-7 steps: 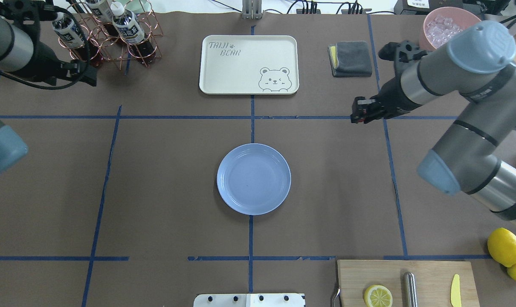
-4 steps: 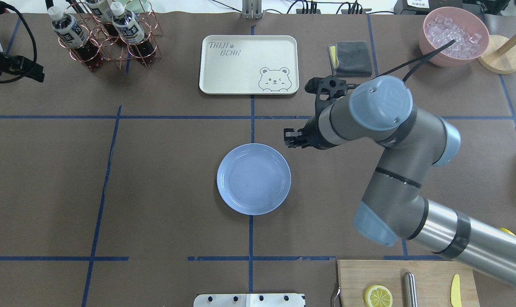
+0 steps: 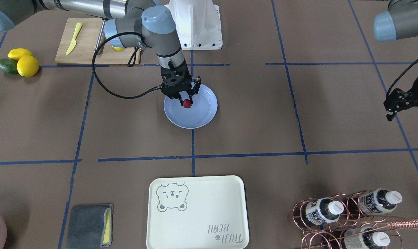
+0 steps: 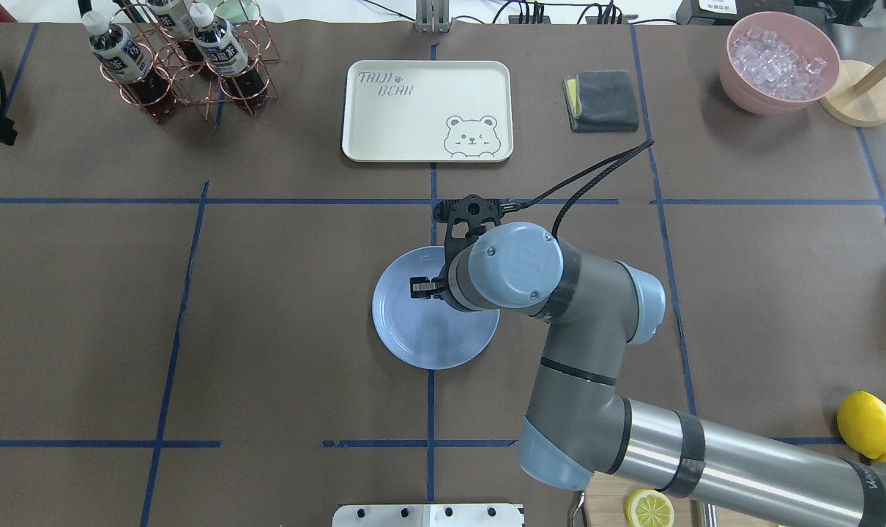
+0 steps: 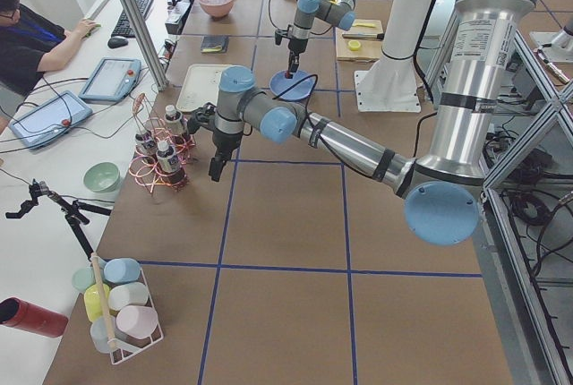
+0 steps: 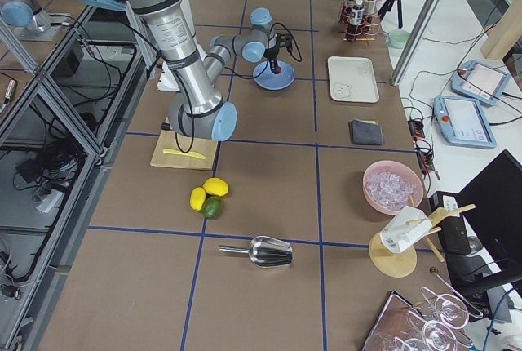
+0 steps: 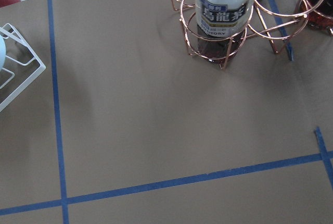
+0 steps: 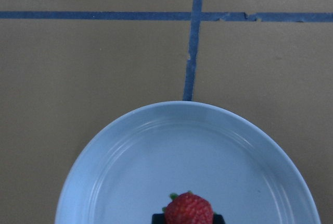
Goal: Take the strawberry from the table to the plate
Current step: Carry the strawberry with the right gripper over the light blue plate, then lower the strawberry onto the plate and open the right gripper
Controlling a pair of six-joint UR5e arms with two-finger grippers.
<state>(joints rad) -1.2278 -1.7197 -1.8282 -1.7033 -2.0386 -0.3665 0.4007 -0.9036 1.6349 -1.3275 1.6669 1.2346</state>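
A small red strawberry (image 3: 186,103) hangs between the fingertips of my right gripper (image 3: 186,101), which is shut on it just above the light blue plate (image 3: 202,114). In the right wrist view the strawberry (image 8: 188,209) sits at the bottom edge over the plate (image 8: 156,166). From overhead, the right arm covers the berry and part of the plate (image 4: 414,338). My left gripper (image 3: 407,112) hovers open and empty far off at the table's left side, near the bottle rack (image 3: 350,216).
A cream bear-print tray (image 4: 427,110), a grey cloth (image 4: 602,100) and a pink bowl of ice (image 4: 778,62) lie at the far side. Lemons (image 4: 865,423) and a cutting board with a lemon half (image 4: 649,506) are near right. Brown table (image 4: 267,307) around the plate is bare.
My right arm has swung from the far right side in over the plate, carrying the strawberry. The left arm has drawn back towards the overhead view's left edge.
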